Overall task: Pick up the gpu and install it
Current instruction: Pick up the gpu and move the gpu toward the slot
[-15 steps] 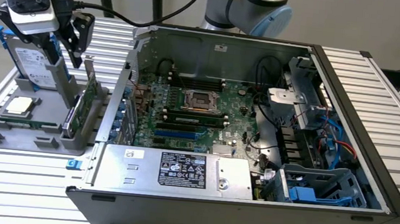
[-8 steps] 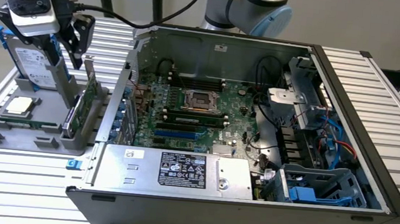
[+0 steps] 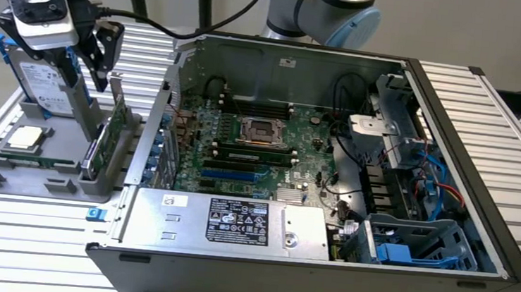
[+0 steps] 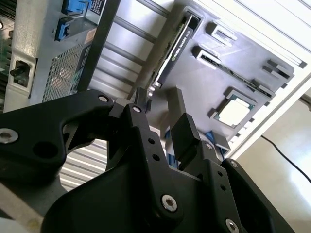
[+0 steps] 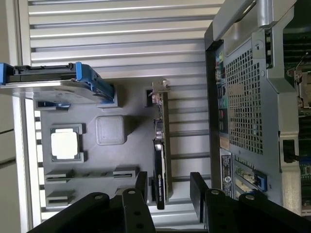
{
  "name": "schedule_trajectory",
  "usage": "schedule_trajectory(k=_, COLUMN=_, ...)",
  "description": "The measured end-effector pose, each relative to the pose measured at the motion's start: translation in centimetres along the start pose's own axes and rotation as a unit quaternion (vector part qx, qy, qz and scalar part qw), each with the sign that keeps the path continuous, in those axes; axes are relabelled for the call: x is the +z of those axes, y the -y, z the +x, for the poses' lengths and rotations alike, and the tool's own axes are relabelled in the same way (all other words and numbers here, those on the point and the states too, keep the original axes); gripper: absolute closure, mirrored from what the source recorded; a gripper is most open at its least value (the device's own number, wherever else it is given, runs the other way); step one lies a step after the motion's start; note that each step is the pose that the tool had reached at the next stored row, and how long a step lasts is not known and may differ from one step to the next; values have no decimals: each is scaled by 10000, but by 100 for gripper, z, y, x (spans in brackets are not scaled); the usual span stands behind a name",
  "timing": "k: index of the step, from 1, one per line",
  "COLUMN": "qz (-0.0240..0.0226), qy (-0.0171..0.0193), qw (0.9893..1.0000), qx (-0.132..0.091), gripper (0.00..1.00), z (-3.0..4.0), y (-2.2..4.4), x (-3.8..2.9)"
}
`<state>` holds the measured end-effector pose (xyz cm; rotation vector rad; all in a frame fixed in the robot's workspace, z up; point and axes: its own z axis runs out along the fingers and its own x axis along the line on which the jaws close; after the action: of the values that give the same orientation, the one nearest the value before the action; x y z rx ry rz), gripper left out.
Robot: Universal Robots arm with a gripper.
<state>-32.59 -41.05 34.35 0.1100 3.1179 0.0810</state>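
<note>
The gpu (image 3: pixel 108 140) stands on edge in a slot of the grey holder tray (image 3: pixel 12 175), at the exterior view's left, beside the open computer case (image 3: pixel 450 134). My gripper (image 3: pixel 104 79) hangs just above the card's top edge, open and holding nothing. In the first wrist view the gpu (image 5: pixel 160 150) appears edge-on, with my gripper (image 5: pixel 167 189) over one end and a black finger (image 5: pixel 142 183) on either side of the card's line. In the second wrist view the gpu (image 4: pixel 175 48) lies beyond my open gripper (image 4: pixel 158 119).
The same tray holds a silver hard drive with blue frame (image 3: pixel 44 88) standing upright and a square processor chip (image 3: pixel 25 138). Inside the case are the motherboard (image 3: pixel 251 152), a power supply (image 3: pixel 225 221) and cables. The case wall (image 5: pixel 243 97) stands close to the gpu.
</note>
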Motion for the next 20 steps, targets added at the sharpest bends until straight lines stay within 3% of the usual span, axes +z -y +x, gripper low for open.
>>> schedule_trajectory(k=20, qz=0, qy=0, qw=10000, qx=-1, gripper=0, z=0, y=3, x=48)
